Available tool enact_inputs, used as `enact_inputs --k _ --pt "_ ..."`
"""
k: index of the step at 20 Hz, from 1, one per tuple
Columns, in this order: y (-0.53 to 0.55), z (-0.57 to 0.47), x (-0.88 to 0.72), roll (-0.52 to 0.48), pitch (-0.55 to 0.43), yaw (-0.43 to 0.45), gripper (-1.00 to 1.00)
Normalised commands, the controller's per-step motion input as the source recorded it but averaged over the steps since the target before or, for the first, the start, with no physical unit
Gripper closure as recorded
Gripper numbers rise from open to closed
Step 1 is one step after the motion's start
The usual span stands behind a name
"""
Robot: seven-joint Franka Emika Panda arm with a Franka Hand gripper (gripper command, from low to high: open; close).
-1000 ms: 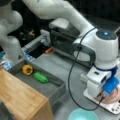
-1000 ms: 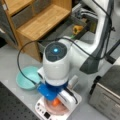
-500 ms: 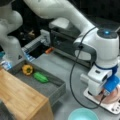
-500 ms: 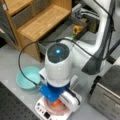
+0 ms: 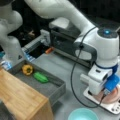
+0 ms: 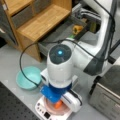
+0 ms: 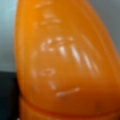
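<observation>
My gripper (image 6: 59, 100) points straight down over a pink plate (image 6: 51, 109) that rests on a white scale (image 6: 41, 108). An orange, carrot-like object (image 6: 58, 104) is held between the gripper's fingers just over the plate, and it fills the wrist view (image 7: 67, 62). The white wrist and a blue mount (image 6: 51, 92) hide the fingers in both front views. In a front view the plate (image 5: 113, 96) shows at the lower right, below the wrist (image 5: 100, 82).
A teal bowl (image 6: 26, 78) sits beside the scale. A grey tray (image 5: 53, 90) holds a yellow pepper (image 5: 27, 69) and a green vegetable (image 5: 40, 77). A wooden shelf unit (image 6: 42, 21) stands next to it. A dark oven-like box (image 6: 106, 96) stands at a front view's right.
The wrist has shifted slightly toward a front view's right while staying over the plate. The orange object is now held in the gripper.
</observation>
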Motion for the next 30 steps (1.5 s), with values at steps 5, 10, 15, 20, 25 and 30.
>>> enact_inputs --k 5,10,15,20,25,30 --pt "-0.05 -0.17 -0.10 -0.224 -0.160 0.019 1.00" --pt "-0.05 -0.04 -0.19 -0.197 -0.110 0.037 1.00" --pt "-0.02 0.20 -0.31 -0.144 -0.044 0.038 1.00" --pt "-0.01 0.26 -0.31 -0.078 -0.008 0.034 1.00" --pt "-0.02 0.14 -0.18 -0.021 -0.024 0.053 1.00" --pt "-0.03 0.11 -0.13 0.028 0.003 0.054 1.00"
